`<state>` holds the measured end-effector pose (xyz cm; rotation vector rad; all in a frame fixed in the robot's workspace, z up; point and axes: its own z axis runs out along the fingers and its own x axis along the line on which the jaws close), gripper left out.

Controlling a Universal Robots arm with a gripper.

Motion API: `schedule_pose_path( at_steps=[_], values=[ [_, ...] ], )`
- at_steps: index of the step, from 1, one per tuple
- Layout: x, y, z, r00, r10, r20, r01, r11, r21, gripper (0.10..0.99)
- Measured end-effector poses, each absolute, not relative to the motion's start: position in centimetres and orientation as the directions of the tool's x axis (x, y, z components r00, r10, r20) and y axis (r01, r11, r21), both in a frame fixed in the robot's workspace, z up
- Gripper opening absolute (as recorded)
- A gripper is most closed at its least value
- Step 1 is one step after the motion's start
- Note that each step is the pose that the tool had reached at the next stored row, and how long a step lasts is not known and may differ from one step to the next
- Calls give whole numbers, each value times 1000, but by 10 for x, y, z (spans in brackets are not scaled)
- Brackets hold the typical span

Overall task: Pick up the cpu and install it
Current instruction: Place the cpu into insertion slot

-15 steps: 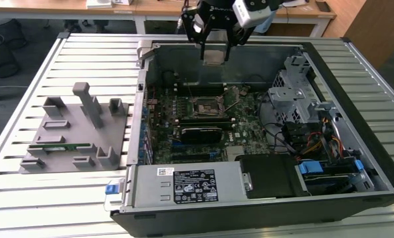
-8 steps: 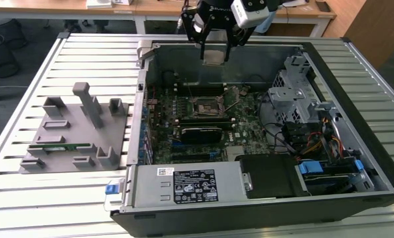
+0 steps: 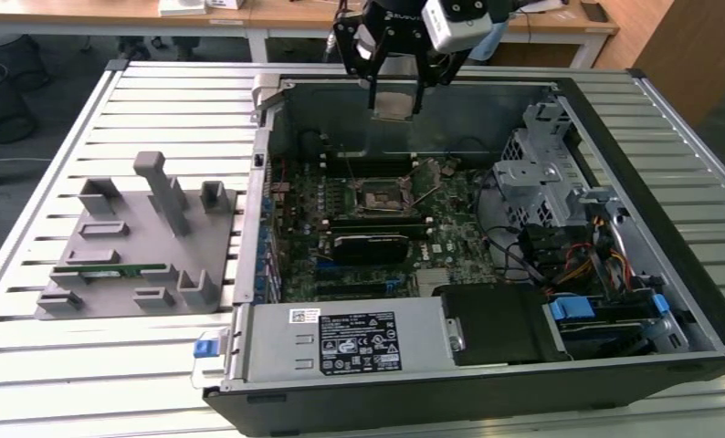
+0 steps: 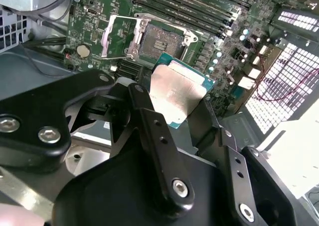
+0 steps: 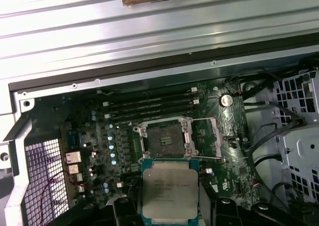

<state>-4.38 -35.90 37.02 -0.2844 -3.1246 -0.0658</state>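
Silvery square flat cpu is clamped in black claw; open metal-framed socket is seen at 6 o'clock, exterior view.

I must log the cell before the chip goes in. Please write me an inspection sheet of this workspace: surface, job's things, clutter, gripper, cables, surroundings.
Surface: slatted metal table carrying an open computer case.
Job's things: cpu held in the air above the motherboard; socket open and empty.
Clutter: grey fixture at the exterior view's left, with a green memory stick lying in it.
Gripper: gripper shut on the cpu, above the case.
Cables: coloured wires inside the case, at the exterior view's right, apart from the socket.
Surroundings: wooden desks and a mesh bin beyond the table.
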Motion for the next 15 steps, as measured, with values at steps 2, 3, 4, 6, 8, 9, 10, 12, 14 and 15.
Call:
schedule_pose_path(
  at_steps=[2,3,4,6,8,9,10,12,14,15],
  values=[
    [-44,-359,370,-982,190,7,190,981,41,541],
    [-44,-359,370,-981,195,7,195,980,41,541],
    [-44,-359,370,-980,199,7,200,979,41,541],
    [-44,-359,370,-978,208,7,208,977,41,541],
    [-44,-359,370,-976,216,7,216,975,41,541],
    [-44,-359,370,-975,221,7,221,974,41,541],
    [-44,-359,370,-974,225,7,225,973,41,541],
    [-44,-359,370,-972,234,7,234,971,41,541],
    [-44,-359,370,-970,243,7,243,969,41,541],
    [-44,-359,370,-969,247,7,248,968,41,541]
  ],
)
